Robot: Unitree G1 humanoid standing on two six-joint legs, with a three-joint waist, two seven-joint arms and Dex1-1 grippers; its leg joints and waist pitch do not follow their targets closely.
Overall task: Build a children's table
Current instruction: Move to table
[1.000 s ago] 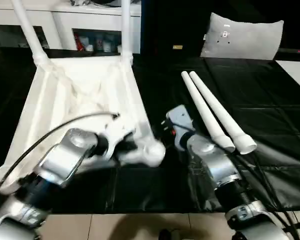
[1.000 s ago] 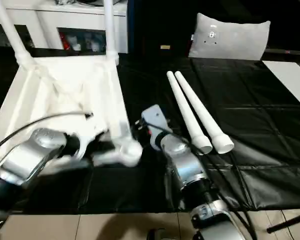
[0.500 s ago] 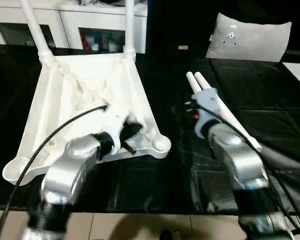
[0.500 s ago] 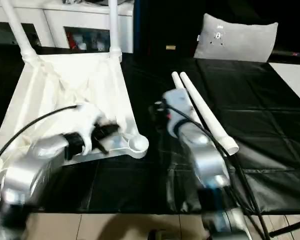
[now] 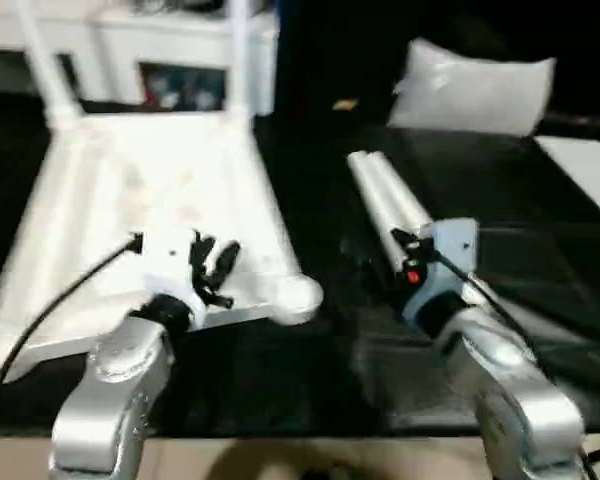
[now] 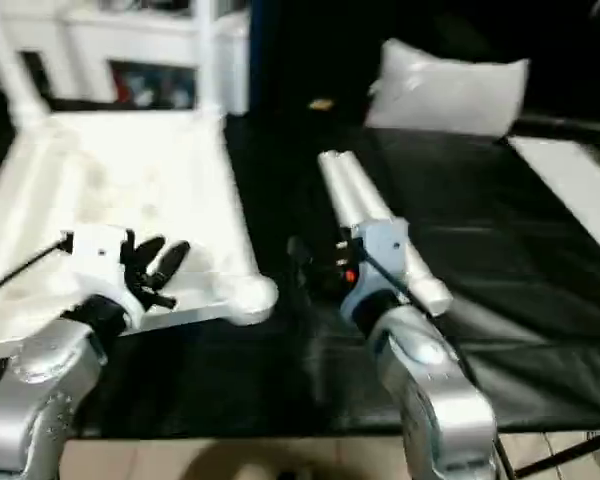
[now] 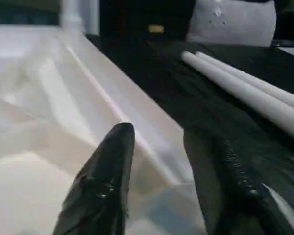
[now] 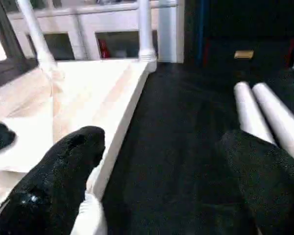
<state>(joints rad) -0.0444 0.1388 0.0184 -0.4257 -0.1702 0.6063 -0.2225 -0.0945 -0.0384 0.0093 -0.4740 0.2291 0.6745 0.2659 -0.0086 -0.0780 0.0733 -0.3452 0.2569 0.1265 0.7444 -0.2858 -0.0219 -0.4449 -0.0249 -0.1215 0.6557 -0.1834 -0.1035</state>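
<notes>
Lying upside down: the children's table top (image 5: 150, 190) rested on the black sheet (image 5: 540, 200), ribbed underside up, on the robot's left.
Legs fitted: two legs (image 8: 143, 29) stood upright in the far corner sockets.
Near corner socket: a round socket (image 5: 298, 296) at the near right corner stood open.
Loose legs: two loose legs (image 6: 365, 215) lay side by side and touching on the sheet, right of the top and apart from it.
Left gripper (image 5: 212, 268): it hovered over the near edge of the top with its fingers (image 7: 108, 171) parted and nothing between them.
Right gripper (image 8: 161, 181): its fingers stood wide apart and held nothing, between the top's edge and the loose legs.
Writing: none could be read; a small yellow tag (image 8: 244, 54) on the dark back wall was too blurred.
Containers: a white cabinet (image 8: 108, 39) behind held small items too blurred to name.
Backdrop: a grey pillow (image 5: 475, 88) lay at the far side.
</notes>
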